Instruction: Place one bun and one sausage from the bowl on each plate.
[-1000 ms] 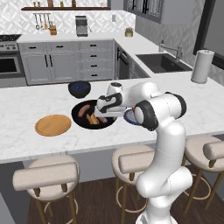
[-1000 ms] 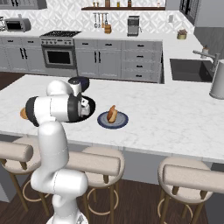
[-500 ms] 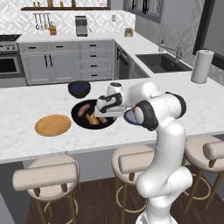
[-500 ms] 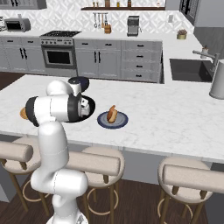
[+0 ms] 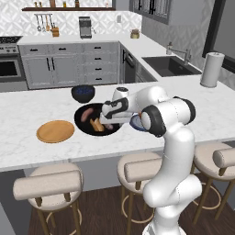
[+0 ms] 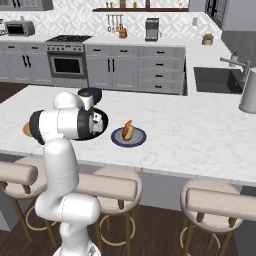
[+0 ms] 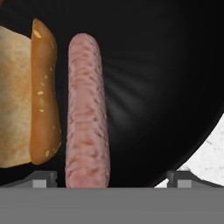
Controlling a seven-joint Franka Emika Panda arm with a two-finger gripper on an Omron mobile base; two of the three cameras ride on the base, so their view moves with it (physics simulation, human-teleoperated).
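Sausage (image 7: 86, 111), pink and mottled, lies lengthwise in the black bowl (image 7: 166, 65) straight ahead of the gripper (image 7: 111, 178) in the hand view, nearer the left fingertip than the right and running up from the bottom edge between the two dark tips. The jaws stand spread wide and hold nothing; the sausage sits in the gap without either tip visibly touching it. Just beside the sausage on its left rests an orange-brown bun (image 7: 43, 94), cut face pale, parallel to it and very close. At the lower right of that view the bowl's rim gives way to white marbled counter (image 7: 210, 153). From the left base view the hand hangs low over the black bowl (image 5: 82, 126) on the island counter (image 5: 27, 105), with a bun (image 5: 96, 124) and another sausage (image 5: 85, 114) visible inside. A tan wooden plate (image 5: 55, 131) lies to the bowl's left, and a dark blue bowl (image 5: 83, 92) sits behind it. In the right base view a blue-grey plate (image 6: 118, 138) to the right of the black bowl carries a bun.
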